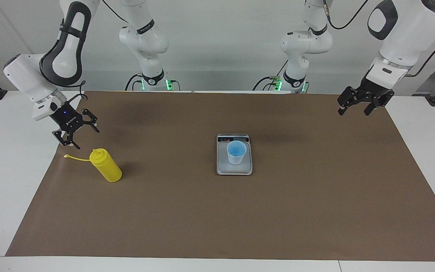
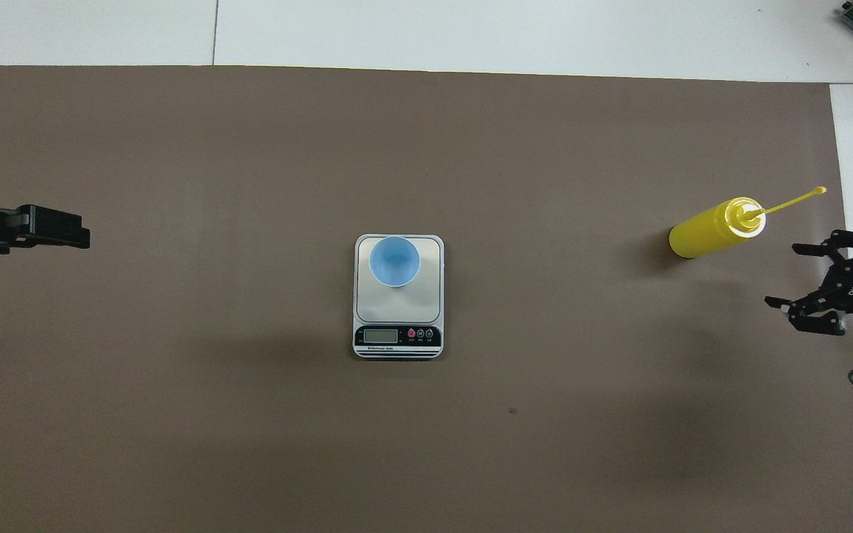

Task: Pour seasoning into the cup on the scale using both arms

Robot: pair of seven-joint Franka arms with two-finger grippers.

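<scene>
A large brown paper mat covers most of a white table, whose bare top shows at both ends and along the edges. A plain pale grey wall rises past it under even light.
</scene>
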